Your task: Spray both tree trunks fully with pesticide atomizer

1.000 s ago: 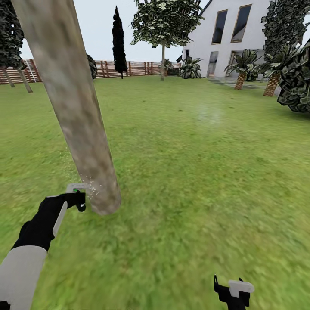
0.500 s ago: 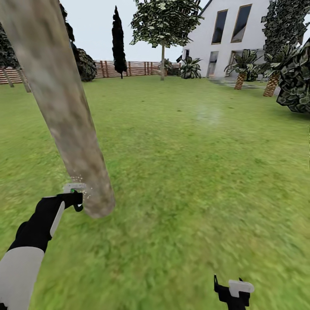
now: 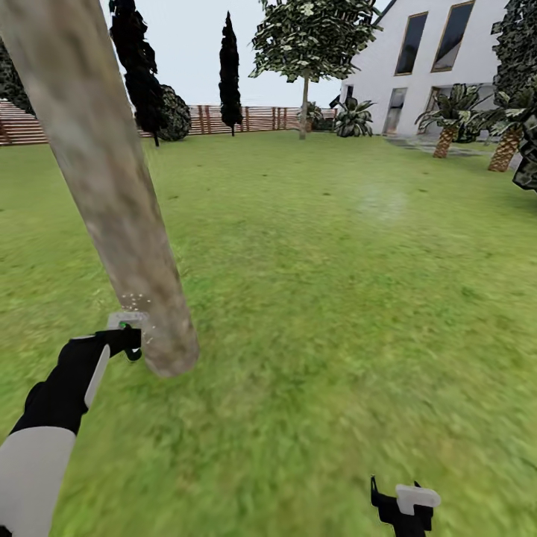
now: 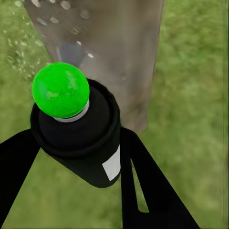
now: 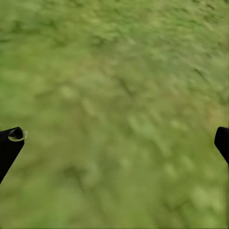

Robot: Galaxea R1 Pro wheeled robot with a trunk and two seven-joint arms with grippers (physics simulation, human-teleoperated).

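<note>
Right now the left gripper (image 4: 71, 157), clamped on the small black pesticide atomizer (image 4: 78, 138) with its green tip, sits just left of the thick, pale grey-brown mottled trunk (image 3: 112, 186), whose leaning length rises above it, whitish specks (image 3: 134, 302) drifting between, while the right gripper (image 5: 114, 138) hangs spread wide and empty over grass.

The head camera looked forward and down over the lawn (image 3: 313, 298), the trunk (image 3: 112, 186) close at its left. The left wrist camera faced that same trunk (image 4: 109, 52) from very near, past the atomizer (image 4: 71, 124). The right wrist camera pointed straight down at grass (image 5: 114, 105), close up.
</note>
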